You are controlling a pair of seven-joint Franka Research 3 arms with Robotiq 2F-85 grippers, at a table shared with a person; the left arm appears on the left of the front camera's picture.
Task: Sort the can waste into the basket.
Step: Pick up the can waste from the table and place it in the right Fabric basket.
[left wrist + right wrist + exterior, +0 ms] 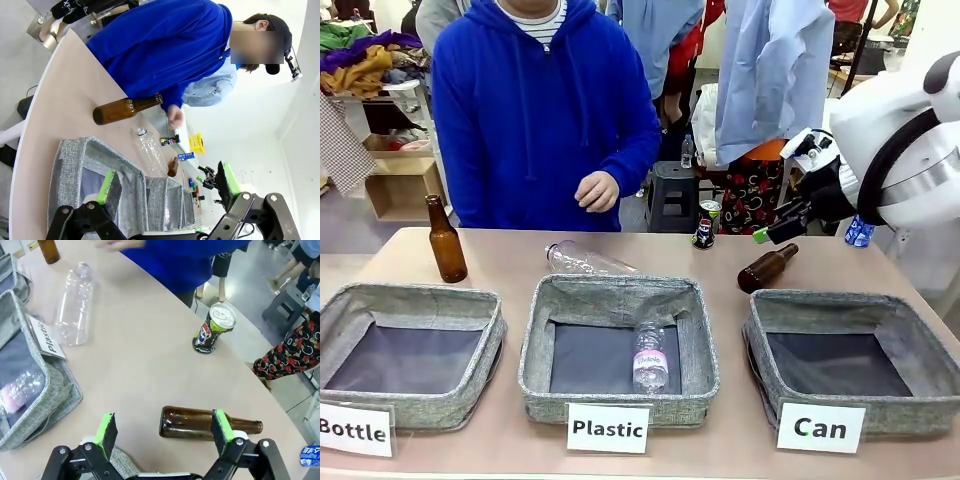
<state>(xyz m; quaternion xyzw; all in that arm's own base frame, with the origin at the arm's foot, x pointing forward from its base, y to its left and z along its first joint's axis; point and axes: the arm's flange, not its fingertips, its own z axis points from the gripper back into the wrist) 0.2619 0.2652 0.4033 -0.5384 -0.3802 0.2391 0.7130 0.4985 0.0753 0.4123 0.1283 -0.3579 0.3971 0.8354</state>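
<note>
While hovering right gripper [163,415] spread and empty over lying brown bottle [192,423]: noted black-and-green can [214,328] upright, ahead beyond fingertips, at table's [140,355] far edge; nearer right arm. Left gripper [167,170] likewise released.

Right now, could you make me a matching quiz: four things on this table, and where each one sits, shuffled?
1. upright brown bottle
2. tipped brown bottle
3. black-and-green can
4. pink-labelled plastic bottle

a. inside the Plastic basket
b. just behind the Can basket
c. behind the Bottle basket
d. at the table's far edge

Pairs: 1-c, 2-b, 3-d, 4-a.
</note>
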